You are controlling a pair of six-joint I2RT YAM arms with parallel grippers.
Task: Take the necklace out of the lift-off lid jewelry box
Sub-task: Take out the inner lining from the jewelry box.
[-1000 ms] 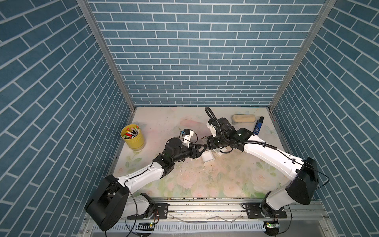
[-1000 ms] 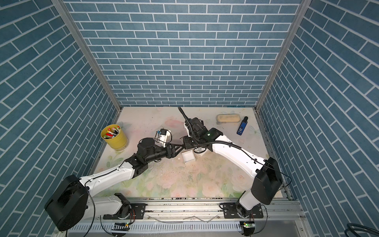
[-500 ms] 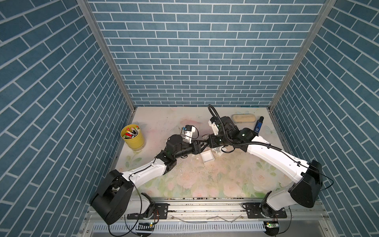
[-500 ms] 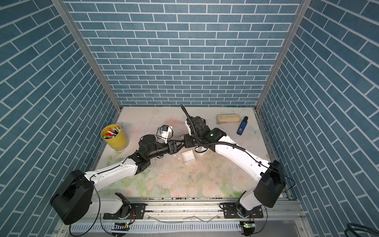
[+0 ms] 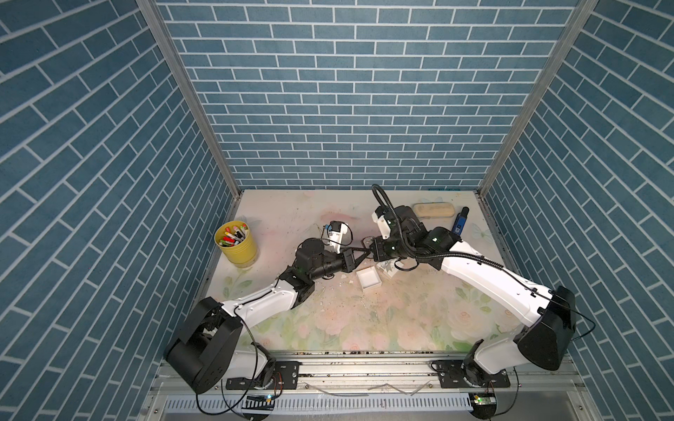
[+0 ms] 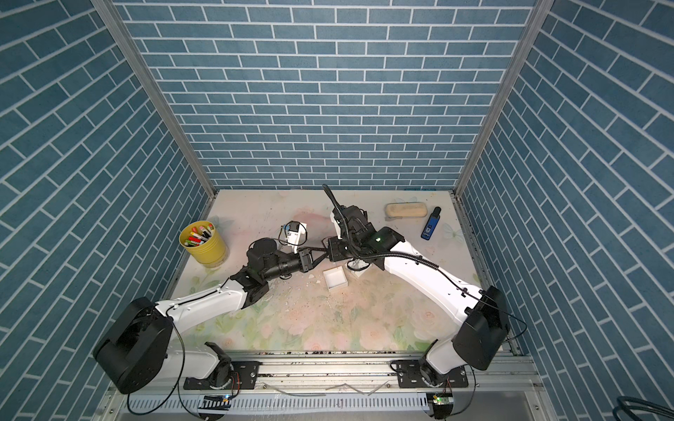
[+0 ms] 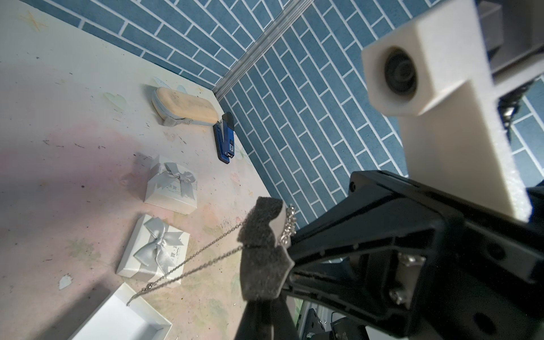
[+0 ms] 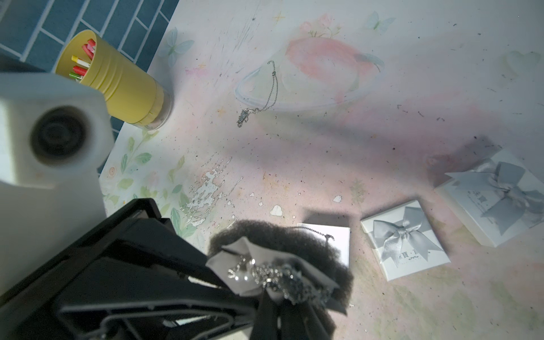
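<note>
Evidently the extraction is well under way. The left gripper [image 5: 364,250] has its jaws pinched narrow on one edge of a dark grey foam pad [image 7: 259,232], which hangs in the air above the table.

Fixed to that foam pad is the thin silver necklace [image 8: 265,275]. Its sparkling pendant sits on the pad's pale grey face, right at the jaws. Its two chain strands hang down and away towards the shallow open white cardboard box [image 7: 117,321] on the table below the jaws. Whether the clasp end touches the box I cannot tell.

Opposite, the right gripper [image 7: 293,262] is clamped narrow on the foam pad from the pendant side. Whether it nips the pendant itself or only the pad is unclear. The two sets of jaws nearly meet tip to tip.

By my reading, the lid is off and the pad with the necklace is out of the box, apart perhaps from the trailing chain end. Left to do: free the necklace from the pad, draw the chain clear and set it down. The white lid with a grey satin bow [image 7: 160,250] sits just beside the open box.
</note>
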